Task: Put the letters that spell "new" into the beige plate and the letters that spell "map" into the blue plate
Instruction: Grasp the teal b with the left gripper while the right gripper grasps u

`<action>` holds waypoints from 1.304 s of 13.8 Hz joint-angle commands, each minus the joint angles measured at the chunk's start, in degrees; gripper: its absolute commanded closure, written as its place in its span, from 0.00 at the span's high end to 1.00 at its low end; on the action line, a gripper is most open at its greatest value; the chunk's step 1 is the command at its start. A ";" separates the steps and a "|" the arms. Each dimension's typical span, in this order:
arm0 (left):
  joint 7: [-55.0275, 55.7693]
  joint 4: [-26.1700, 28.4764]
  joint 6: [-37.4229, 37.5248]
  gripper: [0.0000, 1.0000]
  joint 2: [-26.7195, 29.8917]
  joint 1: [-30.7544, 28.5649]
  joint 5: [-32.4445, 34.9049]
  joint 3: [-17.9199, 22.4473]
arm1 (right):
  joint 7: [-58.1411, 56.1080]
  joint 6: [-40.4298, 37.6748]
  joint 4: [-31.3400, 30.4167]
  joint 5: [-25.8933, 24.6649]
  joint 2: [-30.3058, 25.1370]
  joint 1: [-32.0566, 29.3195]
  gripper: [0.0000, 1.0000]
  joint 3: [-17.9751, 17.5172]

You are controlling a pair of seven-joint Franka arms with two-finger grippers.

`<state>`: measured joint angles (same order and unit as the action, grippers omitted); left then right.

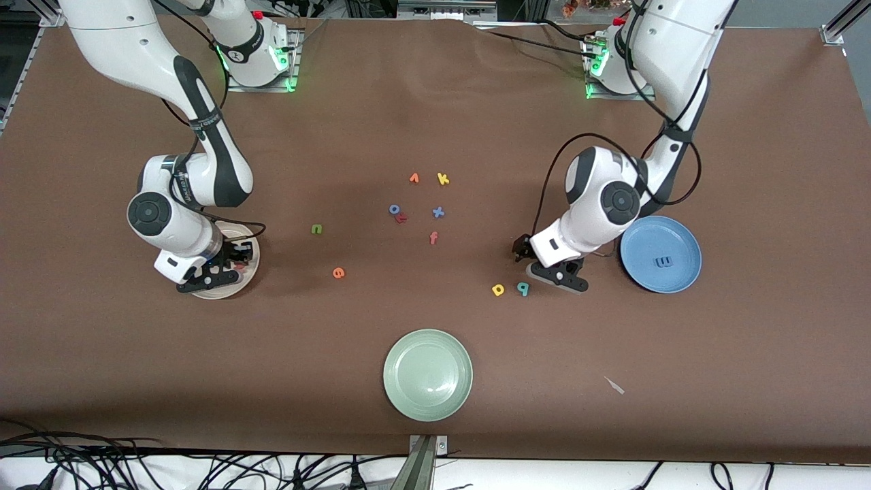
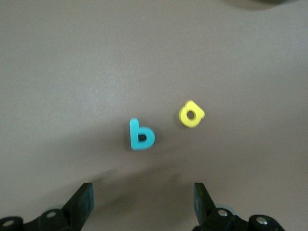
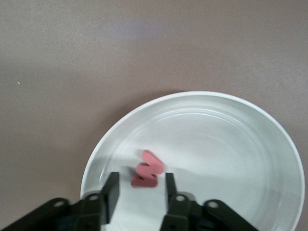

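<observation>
My right gripper (image 3: 141,179) hangs low over the beige plate (image 3: 231,144), open. The pinkish-red w (image 3: 148,169) lies in the plate between the fingertips, with a gap on each side. The green n (image 1: 317,229) and orange e (image 1: 339,273) lie on the table between that plate (image 1: 224,291) and the loose letters in the middle. My left gripper (image 2: 143,187) is open over bare table, beside the teal p (image 2: 141,135) and yellow a (image 2: 191,114). The blue m (image 1: 662,262) lies in the blue plate (image 1: 680,235).
A pale green plate (image 1: 428,374) stands near the front edge. Mid-table lie an orange v (image 1: 414,178), yellow k (image 1: 443,179), blue o (image 1: 394,209), a red letter (image 1: 401,218), blue x (image 1: 438,212) and orange-red f (image 1: 433,237). A small scrap (image 1: 614,385) lies nearer the camera.
</observation>
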<state>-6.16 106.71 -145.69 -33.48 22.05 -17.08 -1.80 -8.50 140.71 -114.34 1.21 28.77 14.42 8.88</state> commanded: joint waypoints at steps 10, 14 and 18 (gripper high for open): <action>3.44 -8.89 -1.00 0.88 -8.00 3.18 10.23 1.53 | 26.67 -2.90 -3.25 0.72 -5.91 0.17 1.00 -11.33; 3.26 -8.62 -1.08 0.72 -8.35 3.18 10.49 1.62 | 30.65 1.47 -7.19 0.63 -6.09 0.25 1.00 -13.63; 3.35 -8.62 -1.87 0.66 -9.41 3.70 10.58 1.62 | 33.20 7.12 -12.21 0.63 -6.09 0.78 1.00 -15.12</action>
<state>-4.46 99.29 -146.68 -41.72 24.67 -8.77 -0.87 23.29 146.01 -123.08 1.35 24.73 15.07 -5.38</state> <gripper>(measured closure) 0.291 0.000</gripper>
